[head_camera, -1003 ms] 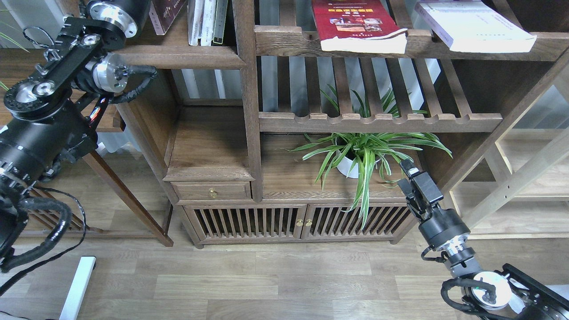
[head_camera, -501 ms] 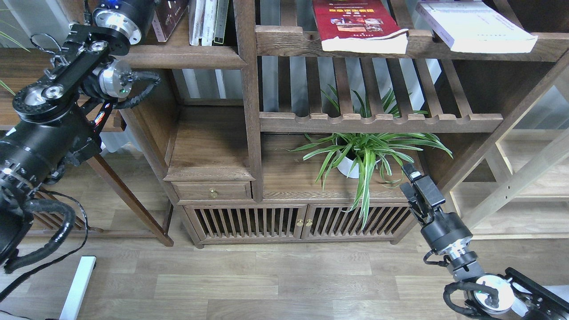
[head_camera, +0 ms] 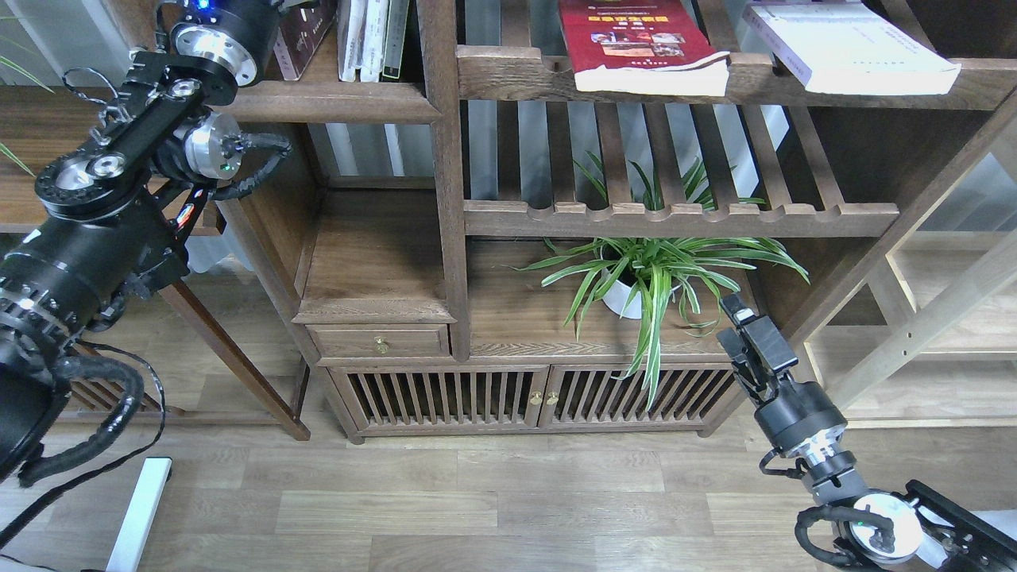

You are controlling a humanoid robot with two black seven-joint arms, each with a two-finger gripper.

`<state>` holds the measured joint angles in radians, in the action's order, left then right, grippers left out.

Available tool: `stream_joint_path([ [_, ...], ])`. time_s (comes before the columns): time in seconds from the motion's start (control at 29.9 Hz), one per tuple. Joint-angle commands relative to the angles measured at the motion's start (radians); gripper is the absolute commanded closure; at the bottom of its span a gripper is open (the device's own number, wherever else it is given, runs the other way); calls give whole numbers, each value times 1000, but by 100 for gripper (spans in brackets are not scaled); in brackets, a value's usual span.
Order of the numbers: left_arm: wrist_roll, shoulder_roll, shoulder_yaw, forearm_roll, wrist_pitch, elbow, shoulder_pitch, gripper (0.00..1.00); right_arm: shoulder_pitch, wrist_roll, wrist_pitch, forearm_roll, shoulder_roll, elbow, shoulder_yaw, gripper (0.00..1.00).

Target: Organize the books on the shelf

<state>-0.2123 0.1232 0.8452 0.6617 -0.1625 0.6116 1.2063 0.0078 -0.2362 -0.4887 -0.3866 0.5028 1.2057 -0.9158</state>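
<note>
The dark maroon book (head_camera: pixel 300 33) leans on the solid dark-brown shelf (head_camera: pixel 334 102) at the top left, beside several upright pale books (head_camera: pixel 367 38). My left arm's wrist (head_camera: pixel 218 36) is right next to the maroon book; its fingers are cut off by the top edge. The red book with a yellow band (head_camera: pixel 636 44) and the white/pale lavender book (head_camera: pixel 850 46) lie flat on the upper slatted rack at the right. My right gripper (head_camera: pixel 745 327) hangs low by the cabinet's right end, holding nothing; its fingers cannot be told apart.
A potted spider plant (head_camera: pixel 651 274) stands on the cabinet top just left of my right gripper. A second slatted rack (head_camera: pixel 675 214) is below the books. A vertical post (head_camera: pixel 445 175) divides the bookcase. A drawer (head_camera: pixel 380 342) and slatted doors sit below.
My left arm has lowered and shifted a little to the right toward the maroon book. My right gripper has dropped slightly.
</note>
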Motion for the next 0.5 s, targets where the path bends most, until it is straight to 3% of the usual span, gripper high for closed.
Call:
stream_joint_path([
  [0.0, -4, -11, -8, -8, 1, -19, 12, 97, 0, 0, 0, 0, 0, 0, 0, 2],
  [0.47, -9, -11, -8, -11, 21, -55, 26, 97, 0, 0, 0, 0, 0, 0, 9, 2],
])
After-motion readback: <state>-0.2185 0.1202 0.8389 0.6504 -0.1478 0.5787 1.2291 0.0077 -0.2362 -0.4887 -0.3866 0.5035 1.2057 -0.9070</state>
